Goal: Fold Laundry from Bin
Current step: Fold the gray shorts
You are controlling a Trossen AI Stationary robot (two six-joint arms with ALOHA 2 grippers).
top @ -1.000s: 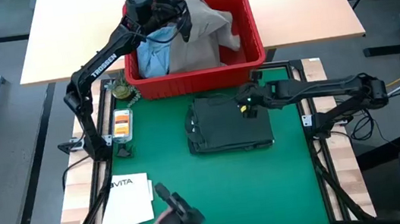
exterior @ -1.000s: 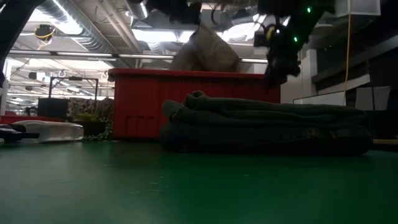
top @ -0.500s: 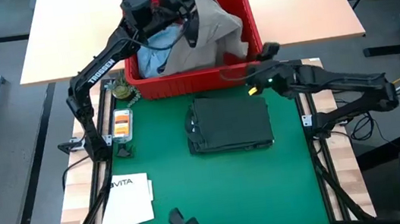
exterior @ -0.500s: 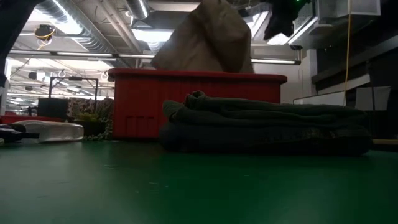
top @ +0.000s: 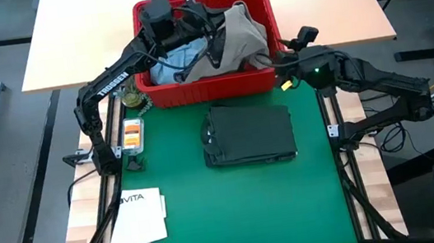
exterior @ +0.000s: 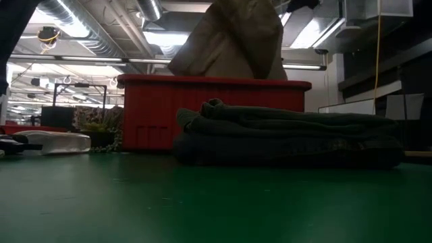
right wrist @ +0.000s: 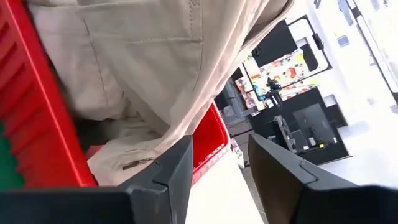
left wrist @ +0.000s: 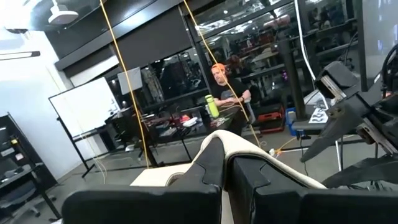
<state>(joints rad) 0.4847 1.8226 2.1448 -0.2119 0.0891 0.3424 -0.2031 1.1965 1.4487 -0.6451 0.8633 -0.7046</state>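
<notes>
Red ribbed bin (top: 212,85) at the mat's far edge, holding a light blue garment (top: 164,61) on its left and a khaki garment (top: 232,41) lifted in a peak above the rim. Two dark garments (top: 249,132), folded and stacked flat, lie just before the bin.

Two dark jointed arms, the left arm (top: 108,77) lettered TROSSEN in white, the right arm (top: 361,79) showing a green light.
</notes>
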